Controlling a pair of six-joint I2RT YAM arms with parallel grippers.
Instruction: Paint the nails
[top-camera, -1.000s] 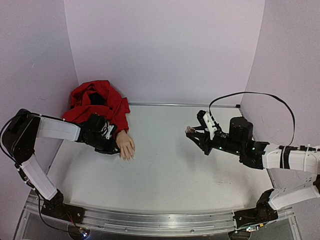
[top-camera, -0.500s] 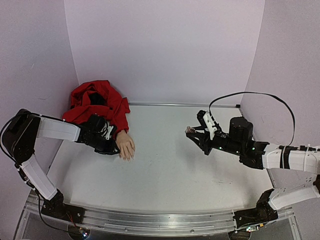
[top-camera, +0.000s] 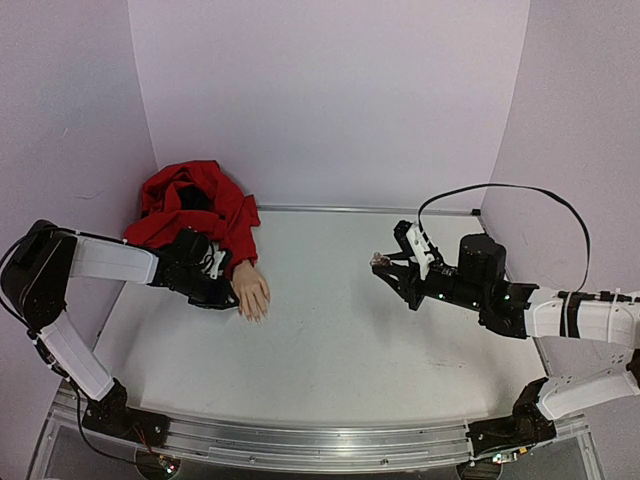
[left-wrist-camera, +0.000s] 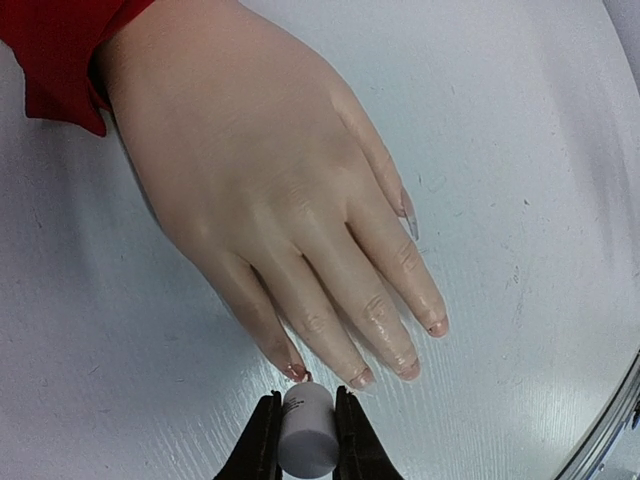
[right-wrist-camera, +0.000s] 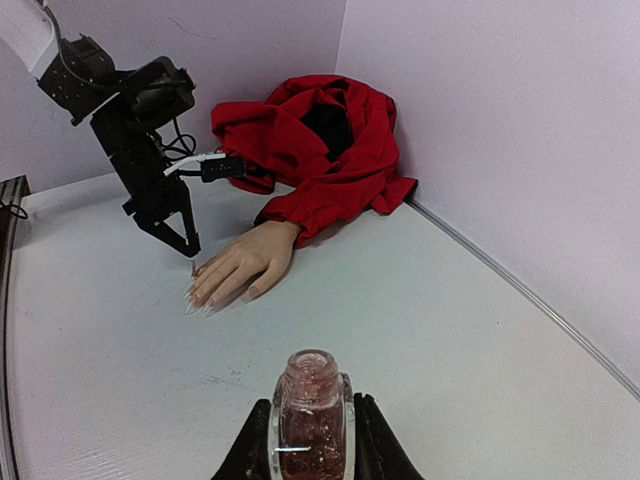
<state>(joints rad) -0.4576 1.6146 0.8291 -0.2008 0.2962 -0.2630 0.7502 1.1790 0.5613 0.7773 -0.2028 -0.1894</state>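
1. Looking down from above: the mannequin hand (top-camera: 252, 291) lies flat on the table (top-camera: 340, 340) at the left, fingers toward the near edge; its red sleeve (top-camera: 195, 205) is heaped in the far left corner; the left gripper (top-camera: 222, 292) sits just beside the fingers; the right gripper (top-camera: 384, 266) waits well apart at the right.
2. Left wrist: the jaws are pinched shut on the white cap (left-wrist-camera: 307, 432), poised over the nails (left-wrist-camera: 361, 378); the brush under it meets the little finger (left-wrist-camera: 296, 371), whose tip looks reddish; whether the bristles touch, I cannot tell.
3. Right wrist: the jaws are clamped on the uncapped polish bottle (right-wrist-camera: 311, 415), held upright, near of the hand.
4. Judged step: painting the little-finger nail; next calls for a short, light stroke along it, then a small shift right to the neighbouring nail; probably a fresh dip in the bottle.
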